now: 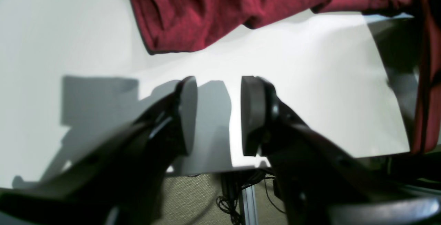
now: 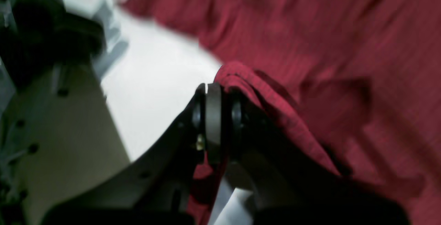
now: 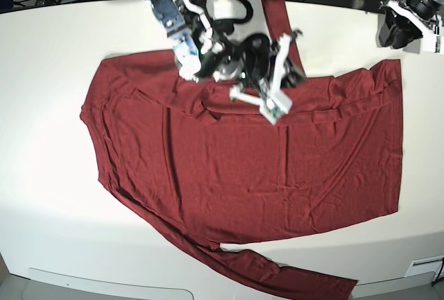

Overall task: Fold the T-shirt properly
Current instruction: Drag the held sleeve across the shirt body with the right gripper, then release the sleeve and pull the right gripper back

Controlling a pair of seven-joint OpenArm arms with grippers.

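While the right hand [image 2: 218, 121] is clenched on the T-shirt's [image 3: 250, 168] upper edge, the left hand [image 1: 218, 114] is held released, well apart beyond the shirt's hem corner.

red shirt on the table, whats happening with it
A two-armed robot is working on folding the maroon T-shirt, which lies spread across the white table. The right gripper is shut on a bunched edge of the fabric near the table's far edge. The left gripper hangs open and empty over bare table, beside the shirt.
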